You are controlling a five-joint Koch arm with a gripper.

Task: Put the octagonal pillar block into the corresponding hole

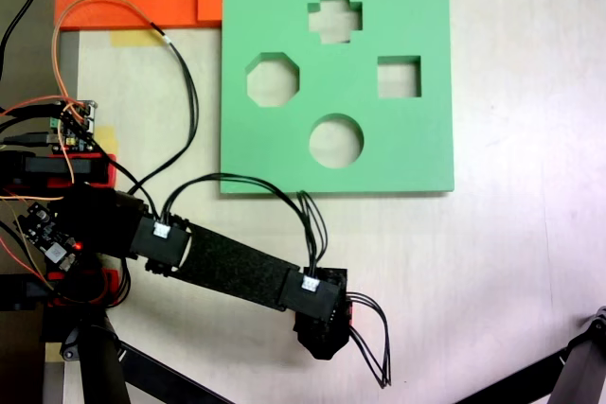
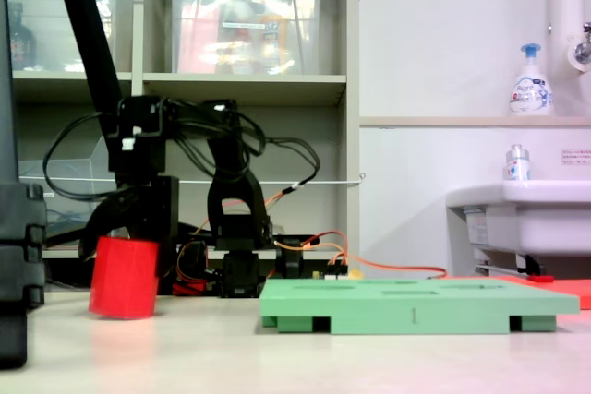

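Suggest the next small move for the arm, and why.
Probably a short lift straight up, once the grip is confirmed. In the second exterior view the block is down at table level with the hand over it. Whether the hand has closed is unclear. The board is a raised slab, and the octagonal hole lies beyond its near edge, so the block needs height first.

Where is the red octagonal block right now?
In the second exterior view, the octagonal pillar block stands on the table at the left, under the gripper, well left of the green board.
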